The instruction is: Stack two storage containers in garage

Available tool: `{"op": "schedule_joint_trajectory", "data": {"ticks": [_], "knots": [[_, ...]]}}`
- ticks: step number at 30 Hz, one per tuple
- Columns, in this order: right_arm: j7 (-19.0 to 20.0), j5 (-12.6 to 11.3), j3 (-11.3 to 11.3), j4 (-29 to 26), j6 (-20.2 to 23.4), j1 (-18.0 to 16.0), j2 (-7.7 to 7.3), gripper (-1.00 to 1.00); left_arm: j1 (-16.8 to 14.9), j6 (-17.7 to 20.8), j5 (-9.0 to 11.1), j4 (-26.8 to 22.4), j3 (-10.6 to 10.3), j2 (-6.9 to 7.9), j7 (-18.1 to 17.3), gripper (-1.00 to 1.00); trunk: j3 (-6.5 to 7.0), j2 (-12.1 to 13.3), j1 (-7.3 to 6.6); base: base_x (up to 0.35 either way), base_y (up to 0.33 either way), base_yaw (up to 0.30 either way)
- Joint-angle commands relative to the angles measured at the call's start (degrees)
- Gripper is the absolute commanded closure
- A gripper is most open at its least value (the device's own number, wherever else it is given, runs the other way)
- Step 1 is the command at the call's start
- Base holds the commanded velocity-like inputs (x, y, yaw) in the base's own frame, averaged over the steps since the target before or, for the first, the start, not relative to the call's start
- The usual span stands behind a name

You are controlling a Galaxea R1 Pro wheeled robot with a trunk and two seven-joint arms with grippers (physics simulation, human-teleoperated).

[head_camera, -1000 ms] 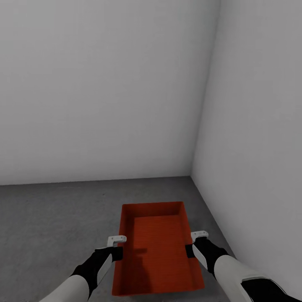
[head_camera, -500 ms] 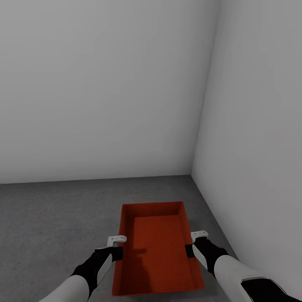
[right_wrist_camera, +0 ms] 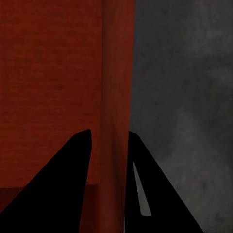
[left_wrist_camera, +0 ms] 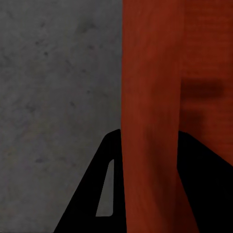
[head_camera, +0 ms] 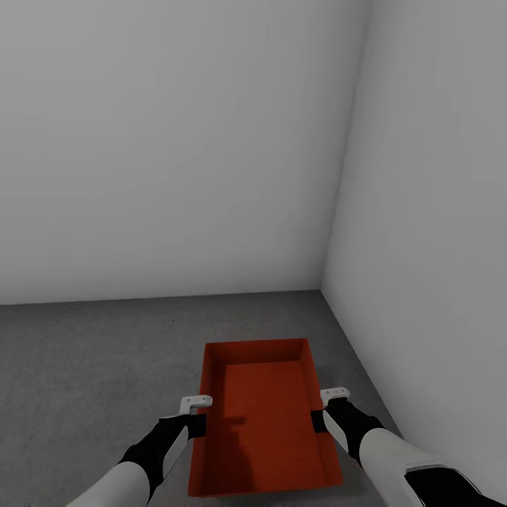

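— Where's the red-orange, open-topped, shallow rectangular plastic bin (head_camera: 264, 422)?

— Over the dark grey speckled concrete floor (head_camera: 91, 366), near the corner of the plain white walls (head_camera: 176, 141).

— And the grippers?

— The left gripper (head_camera: 199, 415) is clamped on the bin's left wall, one finger (left_wrist_camera: 104, 189) outside it. The right gripper (head_camera: 320, 410) pinches the right wall likewise.

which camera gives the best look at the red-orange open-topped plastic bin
The head view: the whole red-orange open-topped plastic bin shows, over grey concrete floor. Each wrist view shows just one side wall between that gripper's fingers.
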Motion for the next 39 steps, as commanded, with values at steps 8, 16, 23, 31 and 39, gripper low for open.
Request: {"op": "schedule_joint_trajectory", "data": {"ticks": [8,16,23,31,39], "knots": [[-0.1,0.2,0.2,-0.1,0.4,0.0,-0.02,1.0,0.0,0.4,-0.6,-0.1,0.4,-0.01,0.3,1.0,-0.78,0.0,-0.01,0.0,0.0,0.0],[-0.1,0.2,0.2,-0.1,0.4,0.0,0.0,1.0,0.0,0.4,-0.6,-0.1,0.4,-0.01,0.3,1.0,-1.5,0.0,-0.01,0.0,0.0,0.0],[-0.1,0.2,0.2,-0.1,0.4,0.0,0.02,1.0,0.0,0.4,-0.6,-0.1,0.4,-0.01,0.3,1.0,-2.25,-1.2,0.64,0.0,0.0,0.0],[-0.1,0.2,0.2,-0.1,0.4,0.0,0.02,1.0,0.0,0.4,-0.6,-0.1,0.4,-0.01,0.3,1.0,-3.17,-3.2,1.74,0.0,0.0,0.0],[-0.1,0.2,0.2,-0.1,0.4,0.0,0.02,1.0,0.0,0.4,-0.6,-0.1,0.3,-0.01,0.3,1.0,-4.25,-5.6,3.06,0.0,0.0,0.0]]}}
